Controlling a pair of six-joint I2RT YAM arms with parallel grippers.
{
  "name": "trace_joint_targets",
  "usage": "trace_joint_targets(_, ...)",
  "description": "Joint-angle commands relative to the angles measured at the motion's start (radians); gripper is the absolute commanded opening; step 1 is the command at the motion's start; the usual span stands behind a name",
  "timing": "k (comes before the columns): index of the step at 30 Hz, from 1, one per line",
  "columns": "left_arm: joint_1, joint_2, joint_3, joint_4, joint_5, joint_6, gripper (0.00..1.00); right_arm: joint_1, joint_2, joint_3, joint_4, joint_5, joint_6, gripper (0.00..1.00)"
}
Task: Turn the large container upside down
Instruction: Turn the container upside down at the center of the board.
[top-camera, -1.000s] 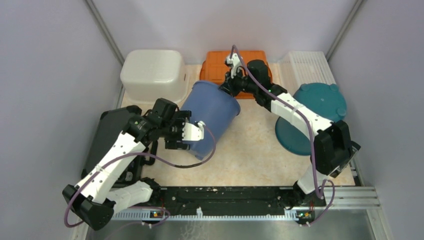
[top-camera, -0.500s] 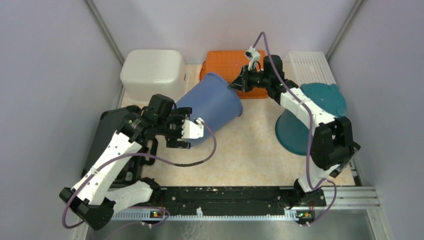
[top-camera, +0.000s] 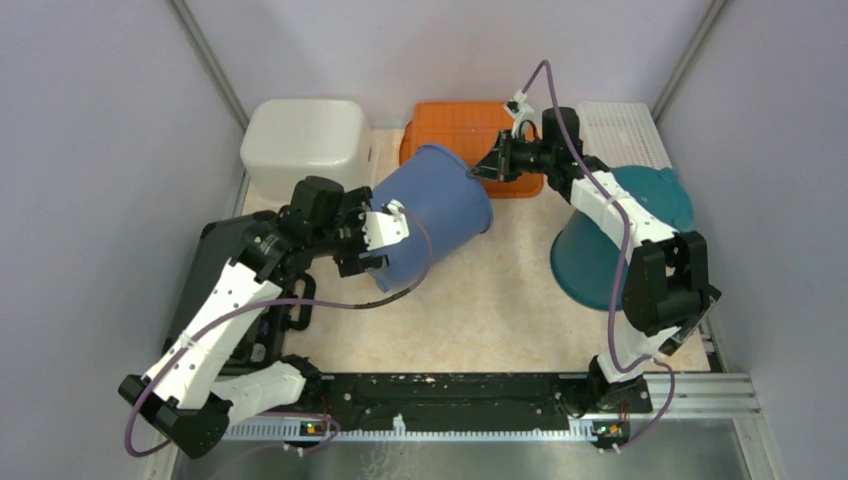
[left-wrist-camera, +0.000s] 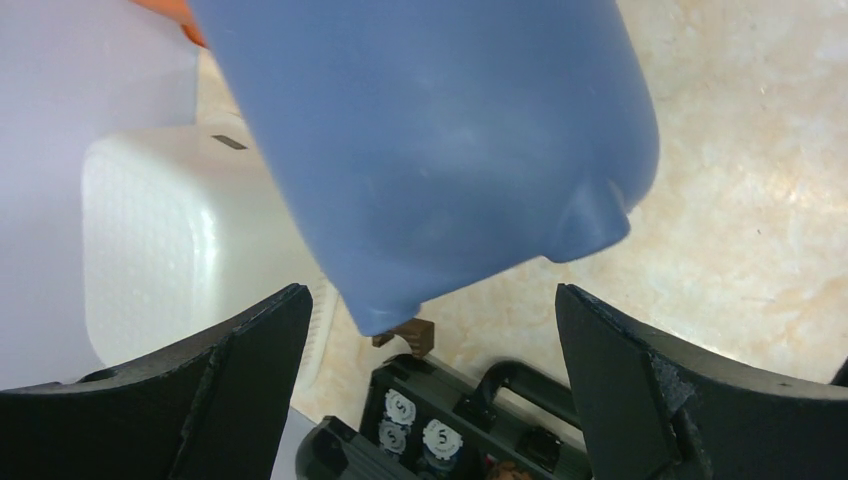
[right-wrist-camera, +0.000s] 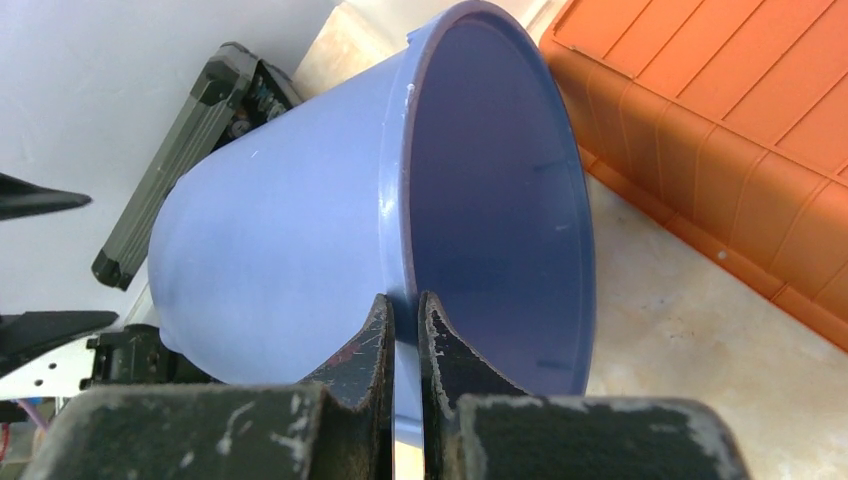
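Note:
The large blue bucket lies tilted on its side, its mouth toward the back right and its base toward the front left. My right gripper is shut on its rim, one finger inside and one outside; the right wrist view shows the pinch on the bucket. My left gripper is wide open at the bucket's base. In the left wrist view the bucket's base hangs just beyond the spread fingers, not touching them, with my left gripper empty.
An upturned white bin stands back left, an orange crate back centre, a white mesh tray back right. An upturned teal bucket stands right. A black case with poker chips lies left.
My right gripper has swung right and back with the rim, turning the bucket's mouth further to the right. My left gripper has moved back along the bucket's base.

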Motion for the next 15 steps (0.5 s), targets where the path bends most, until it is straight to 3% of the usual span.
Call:
trace_joint_targets(1,0.005,0.007,0.108,0.069,-0.001,-0.088,0.99,-0.031,0.053,0.017,-0.12,0.081,-0.009,0.0)
trace_joint_targets(7,0.005,0.022,0.054,0.143,-0.182,-0.068,0.99,-0.068,0.072,0.02,-0.128,0.079,-0.011,0.0)
trace_joint_targets(15,0.027,0.028,0.042,0.263,-0.249,-0.167,0.99,-0.089,0.104,0.053,-0.152,0.104,-0.028,0.0)
